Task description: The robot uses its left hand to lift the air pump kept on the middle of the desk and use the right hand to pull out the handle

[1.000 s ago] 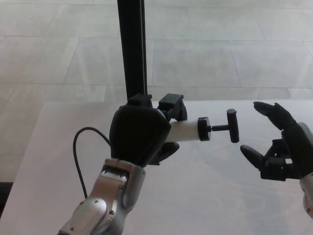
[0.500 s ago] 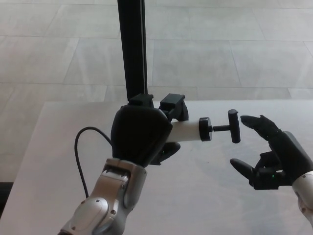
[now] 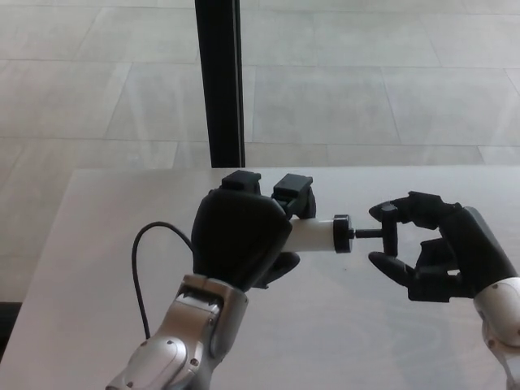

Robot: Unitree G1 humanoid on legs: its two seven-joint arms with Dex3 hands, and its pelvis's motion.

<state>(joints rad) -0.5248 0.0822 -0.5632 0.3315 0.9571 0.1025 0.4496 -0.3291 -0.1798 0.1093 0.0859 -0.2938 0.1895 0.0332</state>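
My left hand [image 3: 240, 244] is shut on the air pump [image 3: 313, 234] and holds it level above the white desk [image 3: 89, 219]. The pump's white barrel points right, and two black blocks of my fingers stick up behind my knuckles. From the black end cap a thin rod runs to the black T-handle [image 3: 387, 237]. My right hand [image 3: 435, 248] is at that handle. Its upper fingers [image 3: 406, 210] curl over the handle's top end and its thumb [image 3: 388, 266] sits just below it. The fingers are still apart, and the handle stands between them.
A black cable [image 3: 140, 264] loops from the pump down past my left forearm. A black upright post [image 3: 218, 81] stands behind the desk's far edge, right behind the pump. Pale tiled floor lies beyond the desk.
My right hand has moved left from open air to the T-handle and curled its fingers over it. My left hand and the pump have dropped slightly and shifted a little right.
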